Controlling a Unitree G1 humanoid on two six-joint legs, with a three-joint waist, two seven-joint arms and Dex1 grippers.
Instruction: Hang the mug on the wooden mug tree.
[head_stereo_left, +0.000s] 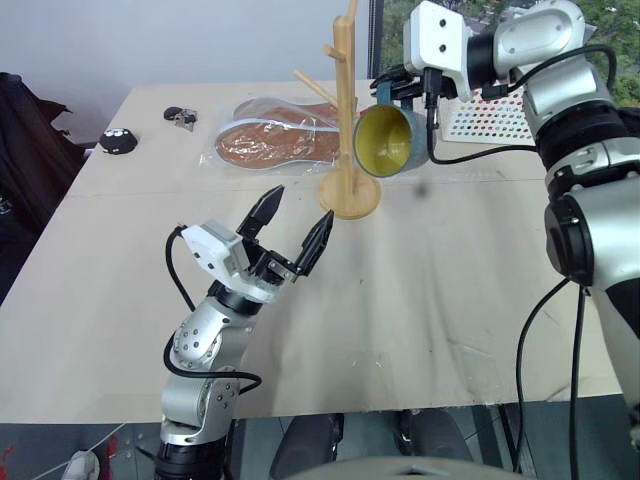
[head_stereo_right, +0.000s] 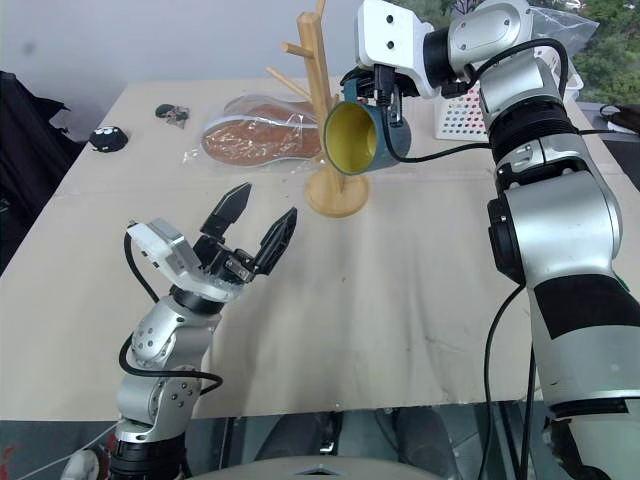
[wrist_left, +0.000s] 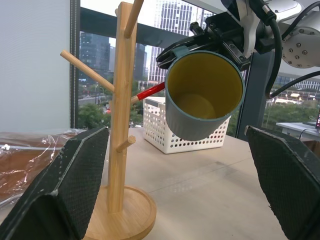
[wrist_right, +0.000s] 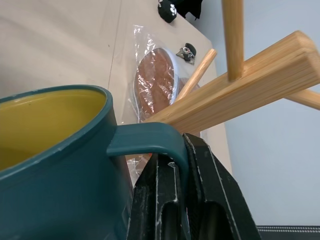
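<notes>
The teal mug (head_stereo_left: 390, 140) with a yellow inside hangs in the air on its side, mouth toward me, just right of the wooden mug tree (head_stereo_left: 347, 120). My right gripper (head_stereo_left: 405, 92) is shut on the mug's handle (wrist_right: 145, 142), with its black fingers (wrist_right: 210, 190) pinching the loop. An angled peg (wrist_right: 240, 92) runs close behind the handle; I cannot tell whether they touch. The tree stands upright on its round base (head_stereo_left: 350, 197) at the table's middle back. My left gripper (head_stereo_left: 300, 203) is open and empty, raised over the table in front of the tree and pointing at it.
A plastic-wrapped brown item (head_stereo_left: 275, 135) lies left of the tree. A white perforated basket (head_stereo_left: 490, 118) sits behind the mug on the right. Keys (head_stereo_left: 180, 117) and a small black object (head_stereo_left: 118, 140) lie at the far left. The table (head_stereo_left: 420, 300) is bare in front.
</notes>
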